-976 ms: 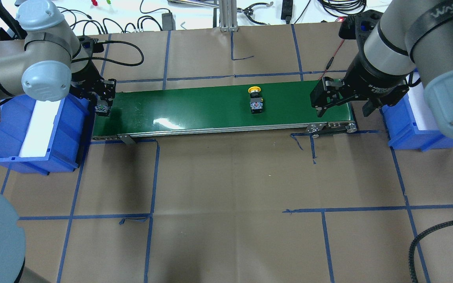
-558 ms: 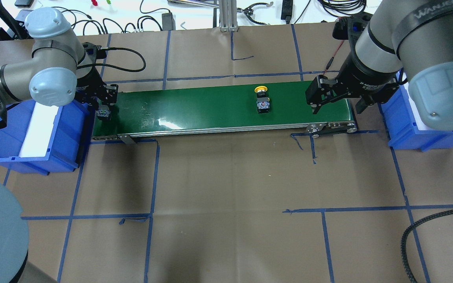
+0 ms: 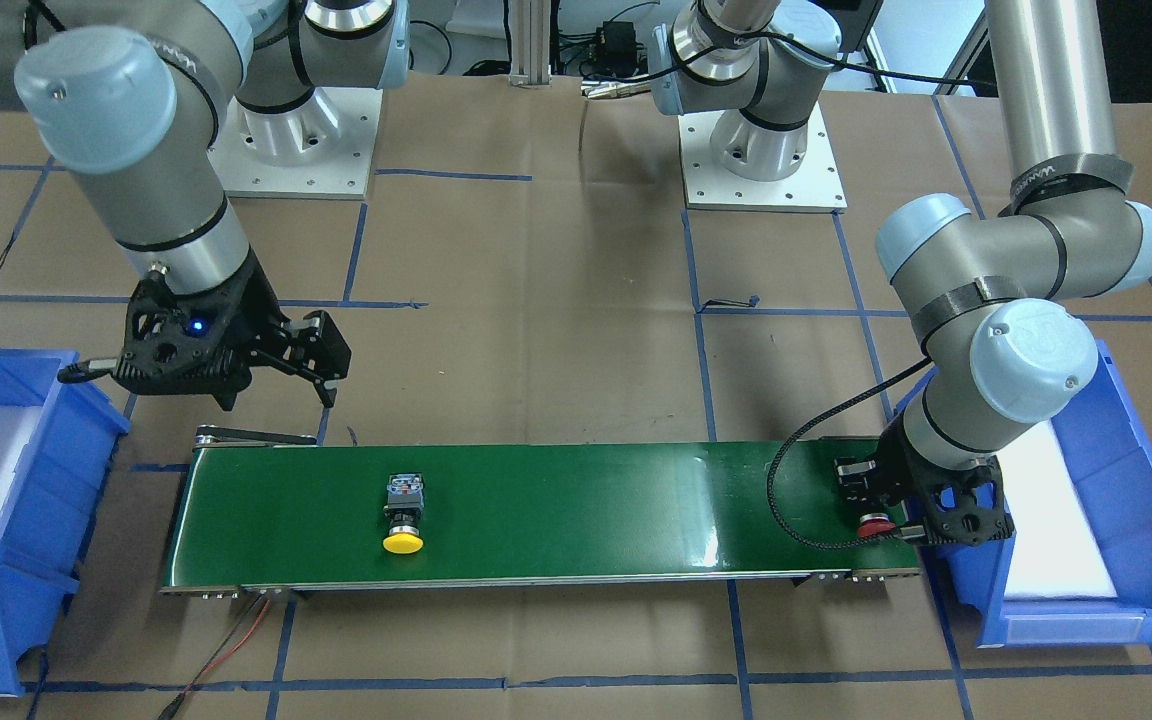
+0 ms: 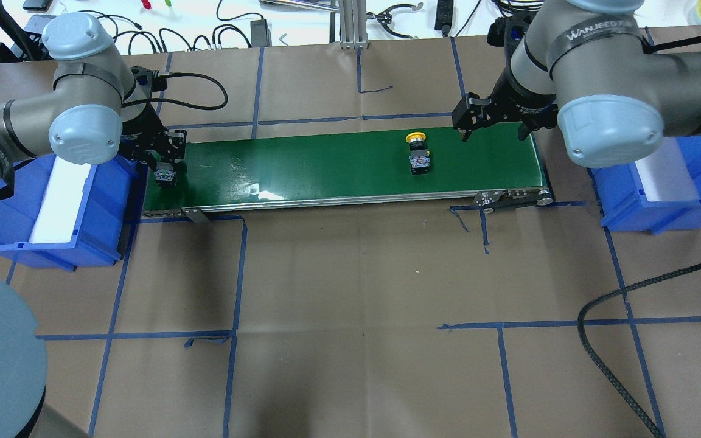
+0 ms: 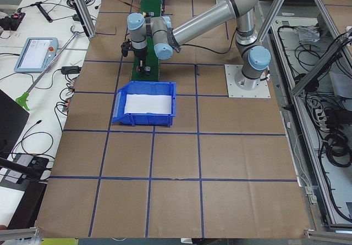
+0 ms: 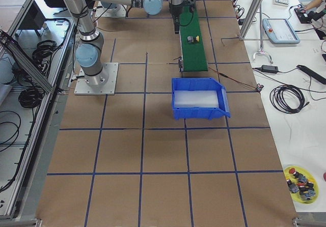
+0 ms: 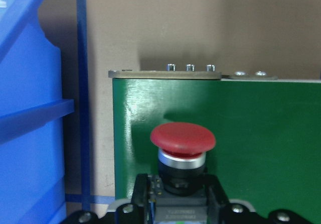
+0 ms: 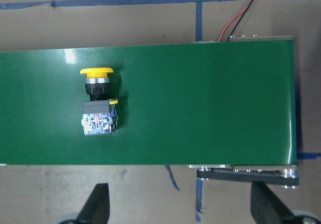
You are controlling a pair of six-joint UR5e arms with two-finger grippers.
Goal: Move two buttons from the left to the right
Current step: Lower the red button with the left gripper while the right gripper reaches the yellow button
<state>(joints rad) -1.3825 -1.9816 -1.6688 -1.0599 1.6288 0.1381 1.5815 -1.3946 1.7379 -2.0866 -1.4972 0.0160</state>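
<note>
Left pincer (image 7: 176,199) seems clamped on the red button (image 7: 183,136), lower centre; released tilted, it could topple. Right pincer (image 8: 181,206), spread apart, might knock the yellow button (image 8: 98,103) aside.

overhead sits behind the robot (image 3: 761,160), looking forward and down; front view faces it, steep. side views — far back at the table (image 5: 176,162) ends. we note both wrist views close: the right looks straight down on the green belt (image 8: 200,108) and yellow button (image 8: 98,101), shared with overhead and front.
</note>
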